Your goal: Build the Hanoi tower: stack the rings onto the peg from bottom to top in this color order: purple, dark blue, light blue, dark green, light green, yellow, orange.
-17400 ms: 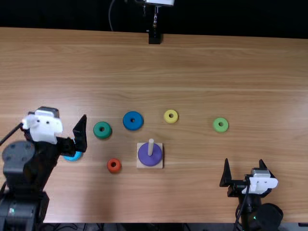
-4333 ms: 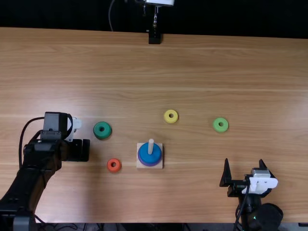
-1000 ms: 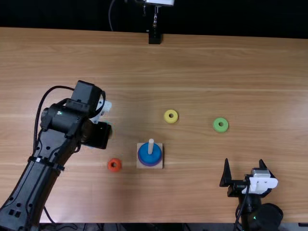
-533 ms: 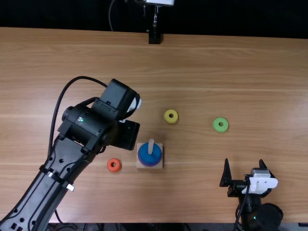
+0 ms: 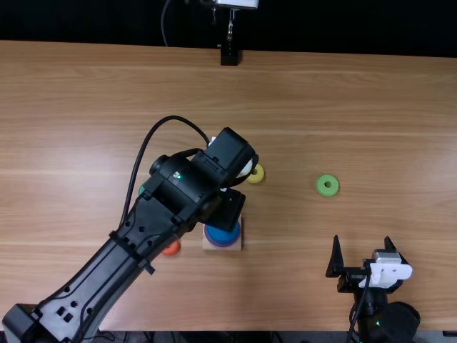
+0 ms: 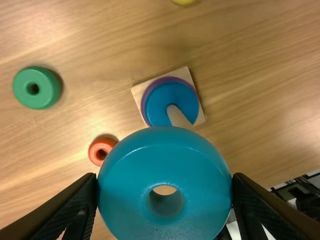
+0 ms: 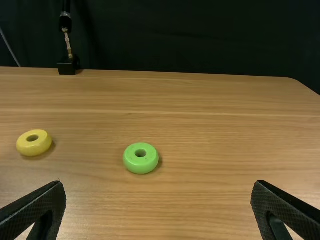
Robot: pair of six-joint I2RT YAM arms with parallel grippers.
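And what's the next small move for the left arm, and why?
I'd probably ease the left gripper over until the light blue ring's hole lines up above the peg. It holds that ring, the peg shows beyond the ring's edge, and dark blue sits on purple, so light blue comes next.

The left arm [image 5: 107, 275] was black, with a black cable [image 5: 136, 171], small holes [image 5: 68, 316] and a green light [image 5: 177, 175]; the right hand [image 5: 362, 241] had tapered black fingers [image 5: 335, 259] and a white cover [image 5: 385, 273].
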